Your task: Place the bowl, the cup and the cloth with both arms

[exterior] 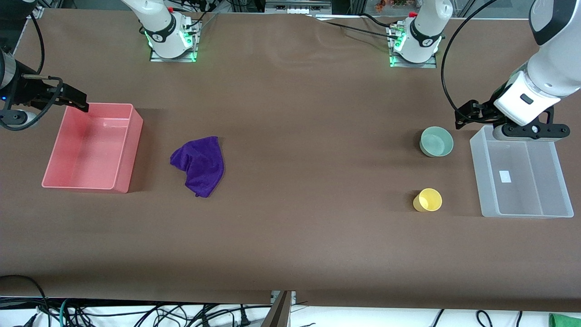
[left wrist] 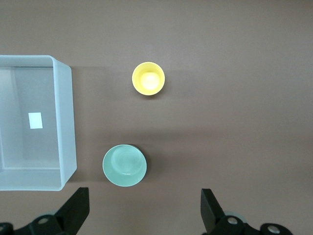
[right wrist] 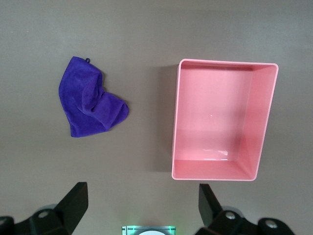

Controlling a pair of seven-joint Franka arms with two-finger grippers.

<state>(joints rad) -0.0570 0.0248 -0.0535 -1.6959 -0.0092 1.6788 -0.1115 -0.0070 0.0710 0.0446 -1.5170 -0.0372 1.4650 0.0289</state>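
Left gripper (exterior: 463, 119), jaws open and empty, hangs by the bowl (exterior: 436, 141); right gripper (exterior: 81, 102), also open, over pink bin (exterior: 122, 150), cloth (exterior: 199, 164) near.

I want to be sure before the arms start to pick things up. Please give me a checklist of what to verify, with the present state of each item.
1. Left gripper open, holding nothing: ok; it hangs over the edge of the clear bin.
2. Right gripper open, holding nothing: ok; it hangs at the edge of the pink bin.
3. Bowl and cup upright, apart from each other and outside the clear bin: ok.
4. Cloth lies crumpled on the table beside the pink bin, not touching it: ok.
5. Both bins free of objects inside: ok.
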